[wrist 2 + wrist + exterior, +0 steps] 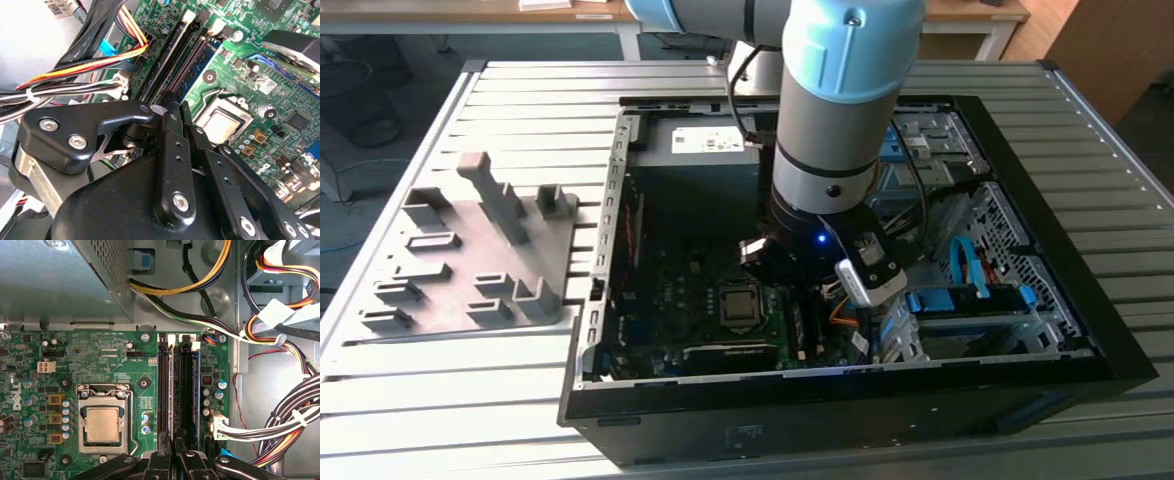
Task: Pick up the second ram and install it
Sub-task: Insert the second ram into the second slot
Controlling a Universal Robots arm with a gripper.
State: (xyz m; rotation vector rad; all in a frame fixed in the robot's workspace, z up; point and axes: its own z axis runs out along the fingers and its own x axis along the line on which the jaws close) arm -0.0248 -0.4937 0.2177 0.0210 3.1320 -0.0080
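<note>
Ribbed aluminium table (pixel 440 400) supports one open black computer case (pixel 854 400), lying on its side, into which the single pale-blue and grey robot arm (pixel 834 130) reaches from above. Nearest the wrist cameras, the black two-fingered gripper (pixel 174 445) has its fingers (pixel 172 150) drawn together with only a sliver of gap. A thin edge runs straight out of that gap, and this is judged to be the second ram (pixel 172 390), a narrow blue circuit-board stick seen edge-on and clamped between the fingers. The stick therefore lies directly under the gripper rather than off to one side. Its long axis runs parallel to the long black memory slots (pixel 162 390) and toward the grey metal power supply box (pixel 60 280). Whether it is fully seated in its slot cannot be determined. Counts: four parallel slot lines, as far as can be made out, and two blue sticks. The other blue stick (pixel 195 390) stands in the slot farthest from the one silver square processor socket (pixel 102 422). All of these sit on the one green motherboard (pixel 100 350). Beyond the slots, on the side away from the socket, hang bundled black, yellow and orange cables (pixel 300 410). Farther off, outside the case on the exterior view's left, lies one grey moulded fixture tray (pixel 447 262).
</note>
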